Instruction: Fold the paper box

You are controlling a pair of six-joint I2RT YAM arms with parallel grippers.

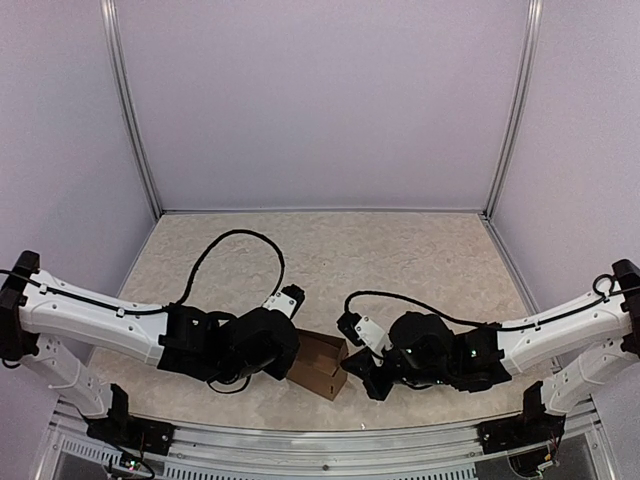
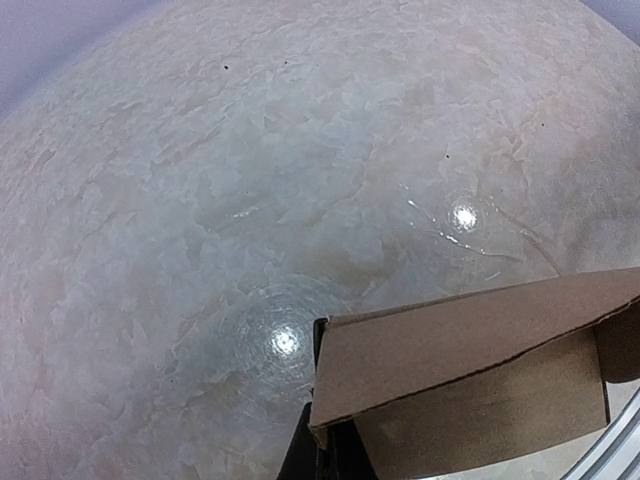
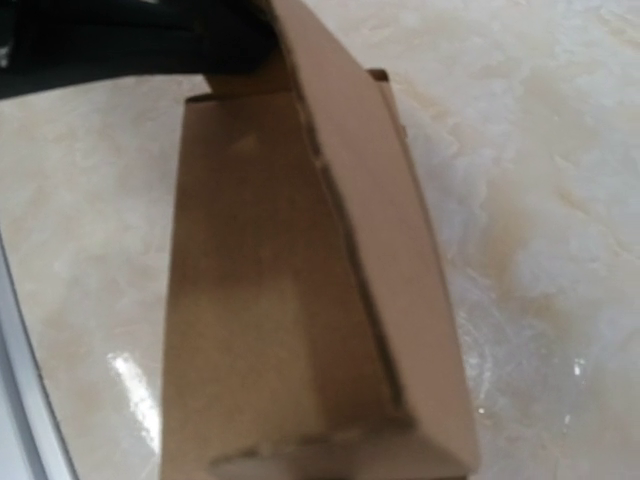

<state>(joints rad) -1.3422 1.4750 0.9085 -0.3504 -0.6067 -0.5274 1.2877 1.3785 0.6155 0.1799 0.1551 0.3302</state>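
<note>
My left gripper [image 1: 290, 352] is at lower centre of the top view, with its tip against the left side of the paper box [image 1: 322, 366]. In the left wrist view one dark finger [image 2: 303, 452] shows at the bottom edge, touching the near corner of the paper box [image 2: 470, 350]. This gripper is shut. My right gripper [image 1: 358, 378] is just right of the box in the top view, with its tip at the box's right face. Its fingers lie outside the right wrist view, so I cannot tell its state.

The paper box [image 3: 300, 300] fills the middle of the right wrist view. It is plain brown cardboard, partly formed, with one long panel tilted over an open interior. A black part of my left arm [image 3: 120, 40] meets its far end at the upper left of that frame. The box is near the front edge of the table, between both grippers. I cannot tell whether it rests on the surface or is lifted.

The table [image 1: 400, 260] has a beige, marbled, glossy surface. Two bright light reflections [image 2: 283, 341] show on it in the left wrist view. A metal rail [image 1: 320, 445] runs along the bottom of the top view. Pale lilac walls [image 1: 320, 100] enclose the table at the back and on both sides, with aluminium posts [image 1: 130, 110] at the rear corners. A black cable [image 1: 235, 240] loops over the table above my left arm.
</note>
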